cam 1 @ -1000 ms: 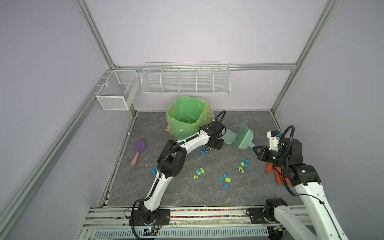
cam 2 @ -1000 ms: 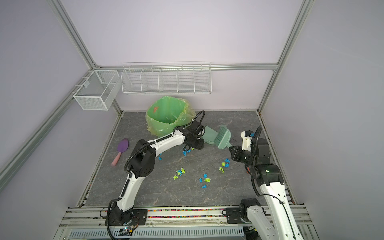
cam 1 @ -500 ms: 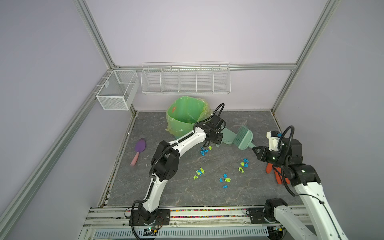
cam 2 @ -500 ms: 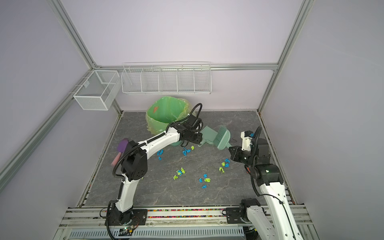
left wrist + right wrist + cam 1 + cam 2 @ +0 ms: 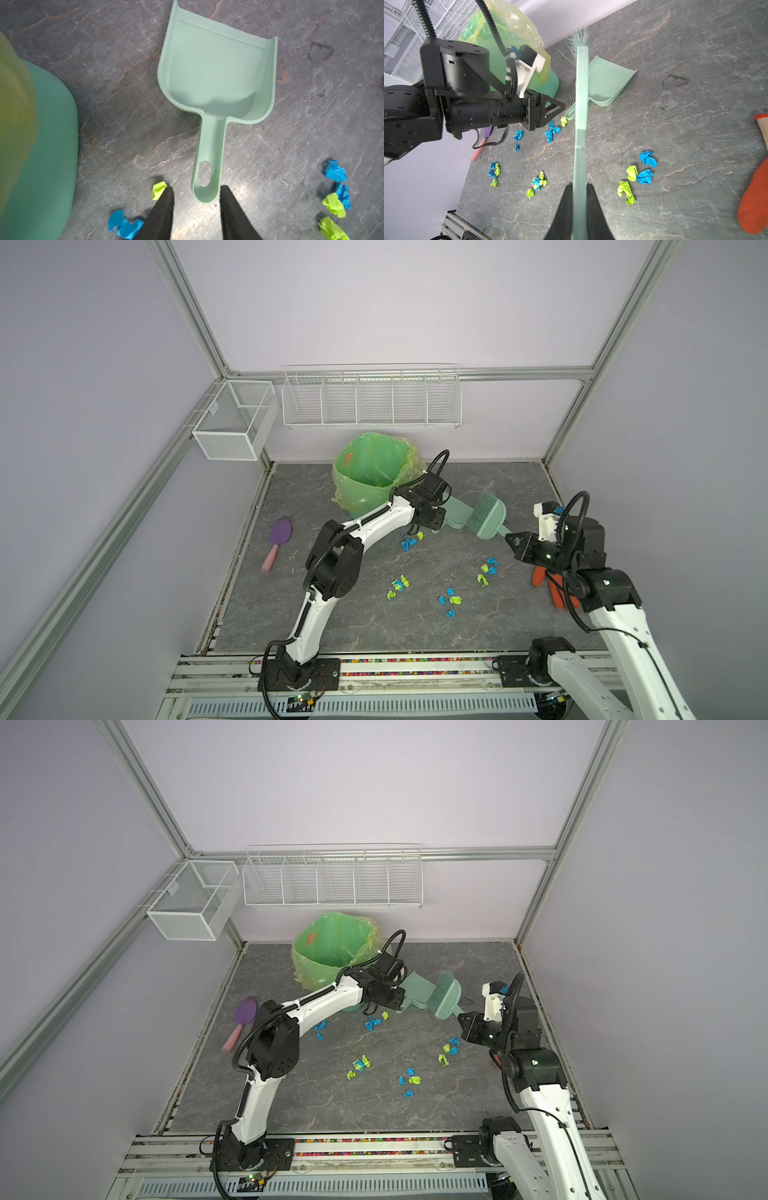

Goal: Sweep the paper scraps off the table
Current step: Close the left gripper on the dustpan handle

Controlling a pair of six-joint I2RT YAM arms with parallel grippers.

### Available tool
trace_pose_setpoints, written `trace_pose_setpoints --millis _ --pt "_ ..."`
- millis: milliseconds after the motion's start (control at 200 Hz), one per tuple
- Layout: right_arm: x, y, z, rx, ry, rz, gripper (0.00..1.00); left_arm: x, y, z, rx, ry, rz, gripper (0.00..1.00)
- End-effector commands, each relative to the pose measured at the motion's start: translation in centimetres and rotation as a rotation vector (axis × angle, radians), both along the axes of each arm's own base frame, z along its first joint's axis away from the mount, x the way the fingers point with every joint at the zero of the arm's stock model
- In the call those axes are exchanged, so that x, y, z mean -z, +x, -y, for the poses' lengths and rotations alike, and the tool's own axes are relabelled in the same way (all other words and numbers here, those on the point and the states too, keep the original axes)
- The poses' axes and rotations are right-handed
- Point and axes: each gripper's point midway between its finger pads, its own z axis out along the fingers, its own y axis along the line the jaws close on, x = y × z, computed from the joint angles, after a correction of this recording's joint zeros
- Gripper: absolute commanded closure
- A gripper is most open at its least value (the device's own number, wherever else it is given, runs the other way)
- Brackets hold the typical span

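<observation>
Blue and lime paper scraps (image 5: 451, 599) (image 5: 409, 1079) (image 5: 643, 170) lie scattered over the dark marbled table (image 5: 457, 626). A few of them (image 5: 334, 199) lie beside my left gripper. A mint dustpan (image 5: 218, 72) (image 5: 455, 516) lies flat near the bin. My left gripper (image 5: 196, 188) (image 5: 436, 524) is open, and the end of the dustpan handle lies between its fingertips, ungripped. My right gripper (image 5: 579, 185) (image 5: 509, 537) is shut on the handle of the mint brush (image 5: 580, 124) (image 5: 492, 516). The bristles point toward the dustpan.
A green bin with a plastic liner (image 5: 374, 477) stands at the back, close behind the left gripper. An orange glove (image 5: 548, 585) (image 5: 753, 207) lies under the right arm. A purple scoop (image 5: 278, 539) lies at the left edge. Wire baskets (image 5: 370, 398) hang on the back rail.
The left arm's elbow has shifted and its gripper has settled at the end of the dustpan handle. The right arm with the brush has not moved.
</observation>
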Motion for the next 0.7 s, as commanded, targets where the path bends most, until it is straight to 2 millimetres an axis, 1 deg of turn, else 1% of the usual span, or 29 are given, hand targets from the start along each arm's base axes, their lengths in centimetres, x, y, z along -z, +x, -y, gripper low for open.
trace_pose_setpoints --millis 0,155,340,520,695 --pt "-0.9 0.1 0.1 -0.001 0.001 0.035 0.94 1.8 0.0 0.1 0.013 0.016 -0.019 0.63" --pt "-0.8 0.1 0.1 0.001 0.003 0.03 0.94 2.5 -0.1 0.0 0.012 0.029 -0.025 0.64" --pt "-1.1 0.1 0.0 -0.005 0.018 0.036 0.94 3.4 -0.2 -0.2 0.008 0.043 -0.021 0.65" --pt "-0.7 0.0 0.1 -0.001 0.008 0.027 0.94 4.2 -0.4 0.0 0.009 0.048 -0.027 0.65" --pt "-0.6 0.1 0.2 0.001 0.011 0.026 0.94 4.5 -0.3 0.0 0.004 0.049 -0.028 0.66"
